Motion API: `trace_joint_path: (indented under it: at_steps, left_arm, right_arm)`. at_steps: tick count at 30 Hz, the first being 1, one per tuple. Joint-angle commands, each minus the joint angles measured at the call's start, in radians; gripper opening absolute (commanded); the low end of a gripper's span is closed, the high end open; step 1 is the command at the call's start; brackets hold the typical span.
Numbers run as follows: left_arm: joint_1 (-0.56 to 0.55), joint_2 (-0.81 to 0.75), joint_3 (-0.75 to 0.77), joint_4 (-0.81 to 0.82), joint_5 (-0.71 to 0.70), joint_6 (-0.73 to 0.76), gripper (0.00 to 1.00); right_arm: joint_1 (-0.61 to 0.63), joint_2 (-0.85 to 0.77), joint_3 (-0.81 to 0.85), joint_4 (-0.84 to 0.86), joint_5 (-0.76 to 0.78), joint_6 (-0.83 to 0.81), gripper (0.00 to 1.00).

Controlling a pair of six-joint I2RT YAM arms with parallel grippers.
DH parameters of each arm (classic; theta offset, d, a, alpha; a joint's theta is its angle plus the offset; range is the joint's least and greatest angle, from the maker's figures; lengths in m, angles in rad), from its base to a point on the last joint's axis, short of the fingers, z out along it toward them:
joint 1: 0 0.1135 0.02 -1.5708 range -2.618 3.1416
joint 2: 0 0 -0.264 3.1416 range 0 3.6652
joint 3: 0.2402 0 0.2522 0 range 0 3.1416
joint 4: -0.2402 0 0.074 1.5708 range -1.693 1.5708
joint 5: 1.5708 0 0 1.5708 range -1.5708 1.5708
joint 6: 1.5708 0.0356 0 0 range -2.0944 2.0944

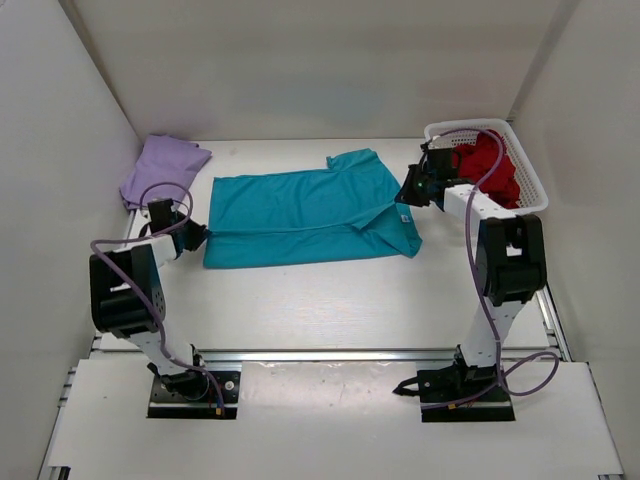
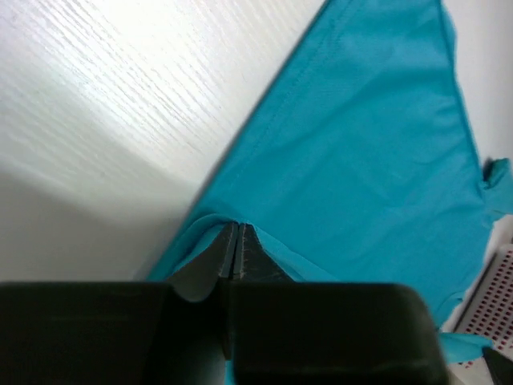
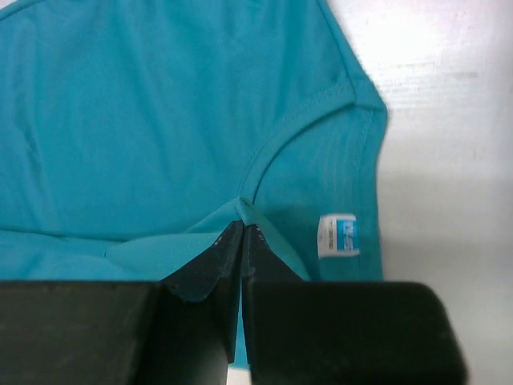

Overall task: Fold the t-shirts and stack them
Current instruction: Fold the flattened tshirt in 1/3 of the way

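My left fingers (image 2: 238, 234) pinch the hem edge of the teal t-shirt (image 1: 300, 215) and my right fingers (image 3: 242, 233) pinch cloth by its collar, probably to fold it lengthwise where it lies flat mid-tabletop (image 1: 330, 300).

No legible text is present. The teal t-shirt (image 3: 160, 120) carries a small white tag (image 3: 337, 234) below the neck opening. Its blue print is too blurred to read.
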Motion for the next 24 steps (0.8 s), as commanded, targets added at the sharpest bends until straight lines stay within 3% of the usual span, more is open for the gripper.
trace_joint_path:
  at_steps: [1,4,8,9,12,14,20,24]
  left_arm:
    - [0.008,0.015,0.045,-0.014,0.022,0.022,0.13]
    - [0.005,-0.056,0.019,0.009,0.005,0.016,0.31]
    - [-0.021,-0.184,-0.02,-0.017,-0.018,0.03,0.41]
    - [-0.029,-0.206,-0.04,-0.005,-0.012,0.025,0.42]
    - [-0.072,-0.318,-0.166,0.034,0.003,-0.004,0.38]
    - [-0.119,-0.34,-0.217,0.061,0.006,-0.021,0.36]
    - [-0.357,-0.288,-0.212,0.124,-0.019,-0.053,0.27]
    - [-0.512,-0.22,-0.163,0.166,-0.059,-0.04,0.25]
  right_arm:
    - [0.007,0.053,0.118,0.001,0.027,-0.022,0.02]
    - [0.023,0.055,0.152,0.032,0.038,-0.027,0.07]
    - [0.048,0.02,0.157,0.009,0.076,-0.048,0.3]
    - [0.052,0.0,0.137,0.012,0.09,-0.048,0.31]
    - [0.062,-0.153,-0.063,0.102,0.156,-0.025,0.35]
    - [0.043,-0.216,-0.244,0.179,0.104,0.015,0.22]
    - [-0.03,-0.223,-0.34,0.174,-0.054,0.007,0.21]
    - [-0.033,-0.229,-0.401,0.183,-0.037,0.004,0.24]
